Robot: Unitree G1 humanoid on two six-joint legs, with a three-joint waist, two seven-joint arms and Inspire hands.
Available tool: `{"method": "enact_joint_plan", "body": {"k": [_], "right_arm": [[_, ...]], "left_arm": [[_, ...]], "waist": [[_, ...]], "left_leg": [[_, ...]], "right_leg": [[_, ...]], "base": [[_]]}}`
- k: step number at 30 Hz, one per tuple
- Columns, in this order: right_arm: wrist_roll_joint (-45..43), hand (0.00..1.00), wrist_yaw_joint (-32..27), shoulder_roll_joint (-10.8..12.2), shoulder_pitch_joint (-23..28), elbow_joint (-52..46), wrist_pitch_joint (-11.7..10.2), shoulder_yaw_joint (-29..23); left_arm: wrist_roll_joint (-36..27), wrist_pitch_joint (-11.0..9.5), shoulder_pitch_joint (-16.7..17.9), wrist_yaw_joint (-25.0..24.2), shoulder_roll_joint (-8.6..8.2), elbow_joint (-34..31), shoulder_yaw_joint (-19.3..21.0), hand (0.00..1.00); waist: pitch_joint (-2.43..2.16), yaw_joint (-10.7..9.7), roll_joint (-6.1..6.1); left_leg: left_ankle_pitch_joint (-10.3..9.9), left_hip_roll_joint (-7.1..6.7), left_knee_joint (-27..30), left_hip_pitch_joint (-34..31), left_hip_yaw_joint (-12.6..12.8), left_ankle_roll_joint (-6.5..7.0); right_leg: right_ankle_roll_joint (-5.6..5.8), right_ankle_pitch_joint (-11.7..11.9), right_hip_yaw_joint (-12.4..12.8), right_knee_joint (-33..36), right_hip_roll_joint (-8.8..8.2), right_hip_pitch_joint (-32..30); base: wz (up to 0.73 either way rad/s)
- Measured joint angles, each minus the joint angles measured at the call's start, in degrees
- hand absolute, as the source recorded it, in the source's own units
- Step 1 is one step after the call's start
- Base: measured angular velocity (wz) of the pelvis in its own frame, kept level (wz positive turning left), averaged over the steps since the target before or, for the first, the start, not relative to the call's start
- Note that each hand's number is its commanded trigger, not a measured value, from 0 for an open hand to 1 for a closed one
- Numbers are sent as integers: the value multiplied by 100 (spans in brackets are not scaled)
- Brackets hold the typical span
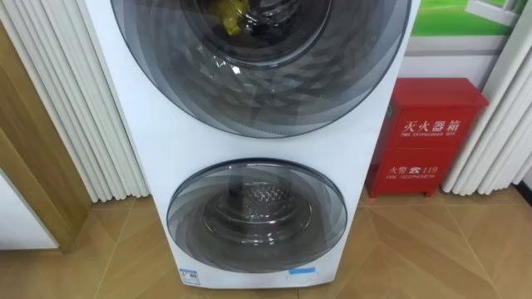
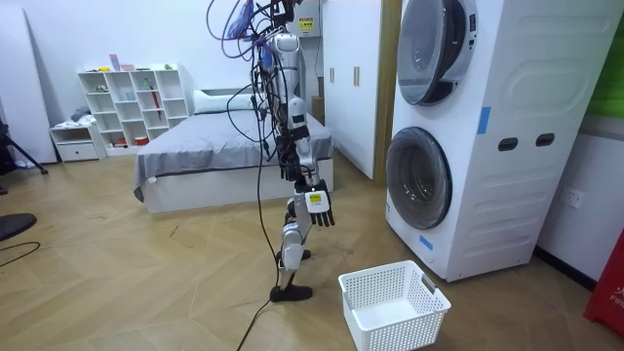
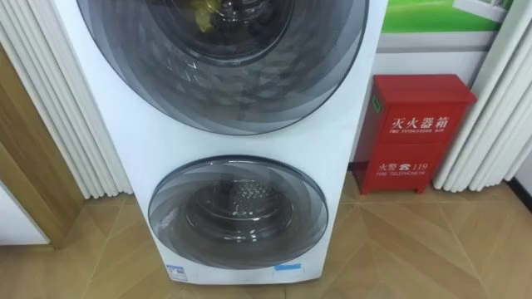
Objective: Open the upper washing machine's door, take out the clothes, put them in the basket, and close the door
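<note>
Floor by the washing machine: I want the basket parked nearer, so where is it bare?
Bare floor: the strip between the basket and the washing machine, and the wide stretch from the basket to the bed. Tight: the gap between machine and red box.

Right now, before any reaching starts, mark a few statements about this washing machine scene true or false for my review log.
1. The upper door and lower door of the washing machine are closed. True.
2. Yellow clothes show behind the upper door. True.
3. The white basket holds clothes. False: it sits empty on the floor before the machine.
4. The red box stands at the machine's left. False: at its right.
5. The right robot hand grips clothes. False: it hangs open, holding nothing.
</note>
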Motion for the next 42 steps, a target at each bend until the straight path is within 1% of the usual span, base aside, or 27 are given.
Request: {"method": "enact_joint_plan", "body": {"k": [6,8,12,23,28,29,31,32,33,34,35,36,37,38,39,40,42], "right_arm": [[0,0,64,-1,3,1,-7,-6],[1,0,72,-2,3,1,-8,-5],[3,0,101,-4,2,1,-4,-9],[10,0,78,-2,-7,-10,35,-28],[-10,0,10,-12,-113,-133,47,-44],[16,0,-44,-21,-218,-146,48,-81],[87,0,-205,-60,-297,-486,131,-218],[140,0,-329,-81,-348,-910,172,-364],[165,0,-429,-78,-517,-1231,170,-551],[162,0,-467,-80,-619,-1371,176,-660],[174,0,-561,-107,-771,-1790,176,-837],[286,0,-631,-170,-979,-2128,148,-971],[304,0,-660,-213,-1101,-2263,144,-1028],[308,0,-711,-269,-1343,-2474,126,-1200],[328,0,-748,-332,-1576,-2606,91,-1335],[385,0,-769,-375,-1673,-2682,85,-1374],[501,0,-857,-594,-1972,-2975,69,-1420]], "left_arm": [[-67,0,2,0,0,-1,2,0],[-67,0,0,-1,0,-1,1,0],[-67,-1,2,-31,1,0,0,0],[-65,3,10,-85,-1,36,1,0],[-68,3,-6,-178,19,19,2,0],[-70,3,-23,-182,24,17,-9,0],[-64,2,-24,-182,41,0,-89,0],[-37,1,-21,-182,46,-26,-82,0],[22,-1,-23,-186,59,-42,-79,0],[43,0,-22,-194,69,-66,-76,0],[70,-5,-26,-210,99,-112,-73,0],[94,-5,-33,-217,122,-118,-56,0],[94,-5,-37,-224,136,-117,-31,0],[93,-4,-46,-259,168,-116,88,0],[83,1,-30,-271,216,-148,165,0],[85,1,-14,-274,239,-182,183,0],[132,12,-11,-292,293,-217,187,0]], "waist": [[3,-3,7],[-6,-4,23],[-7,-2,33],[-1,1,37],[-14,6,18],[-20,-12,-8],[-14,-4,-18],[6,-3,-28],[24,-8,-44],[31,-34,-65],[38,-38,-94],[32,-15,-100],[29,-5,-116],[13,7,-149],[4,15,-216],[3,27,-248],[-1,21,-303]], "left_leg": [[0,0,-2,-3,-3,0],[0,0,-1,-7,-5,0],[0,0,1,-9,-5,0],[0,-3,21,-36,-16,0],[1,-4,37,-45,-23,1],[3,-12,37,-46,-37,4],[9,-22,36,-41,-38,13],[14,-31,33,-33,-38,20],[16,-36,34,-26,-38,22],[18,-40,34,-25,-39,27],[21,-47,32,-30,-39,30],[22,-57,31,-29,-33,33],[25,-62,27,-27,-32,39],[28,-70,15,-23,-34,43],[29,-73,11,-23,-37,44],[29,-73,11,-24,-37,44],[28,-73,12,-36,-46,45]], "right_leg": [[1,-1,-7,0,0,0],[1,-1,-11,0,0,0],[1,-1,-15,2,0,2],[4,-3,-53,4,-2,5],[5,-3,-77,12,-6,9],[5,-4,-99,12,-13,12],[6,-4,-112,20,-24,15],[10,-6,-111,23,-31,15],[11,-5,-99,28,-33,14],[12,-6,-95,32,-35,13],[19,-10,-96,28,-42,5],[25,-14,-97,22,-55,4],[27,-15,-99,27,-62,3],[31,-15,-105,32,-69,7],[32,-15,-122,37,-70,11],[31,-15,-128,47,-69,9],[39,-8,-302,82,-74,3]], "base": [[0],[0],[0],[1],[1],[4],[2],[0],[0],[0],[0],[0],[0],[5],[6],[8],[8]]}}
